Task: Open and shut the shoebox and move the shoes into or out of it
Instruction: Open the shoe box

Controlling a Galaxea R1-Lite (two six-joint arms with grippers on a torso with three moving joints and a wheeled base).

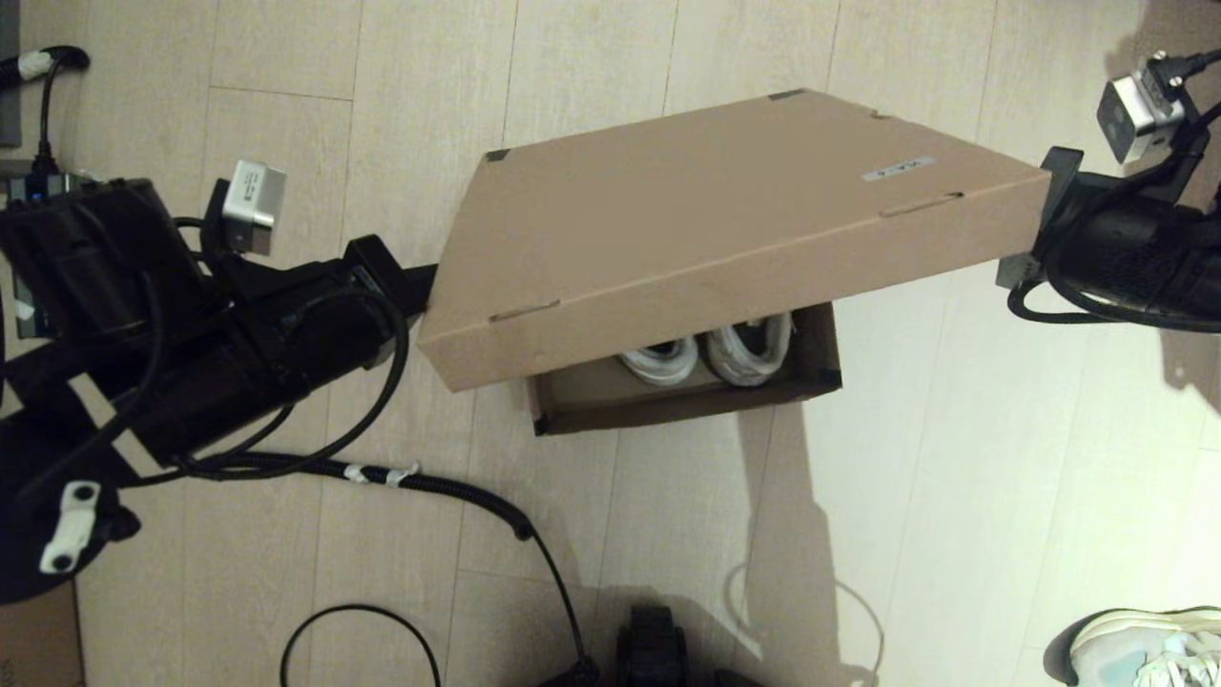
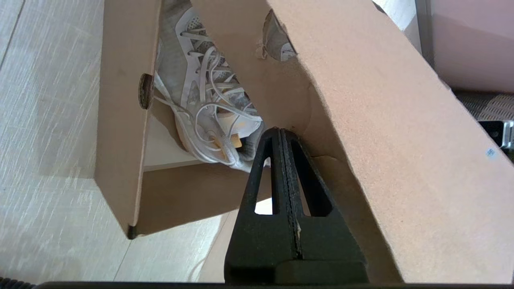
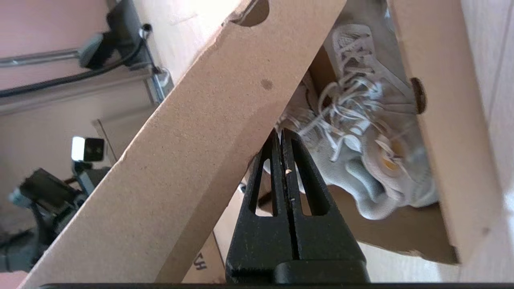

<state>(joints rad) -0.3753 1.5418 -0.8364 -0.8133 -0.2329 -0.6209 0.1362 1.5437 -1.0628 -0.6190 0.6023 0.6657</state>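
Note:
The brown shoebox sits on the floor with its separate lid (image 1: 725,210) held at a slant above the base (image 1: 668,405); the white sticker (image 1: 897,170) shows on top. Both white sneakers (image 1: 706,355) lie inside, heels showing under the lid's front edge. My left gripper (image 2: 280,130) is closed on the wall of the lid's left end, holding it up, close to a laced shoe (image 2: 209,104). My right gripper (image 3: 281,132) is also closed on the lid, holding up its right end beside the other shoe (image 3: 361,140).
A single bluish-white sneaker (image 1: 1145,644) lies on the floor at the front right. Black cables (image 1: 458,496) run across the floor in front of the left arm. A brown carton corner (image 1: 38,639) shows at the front left.

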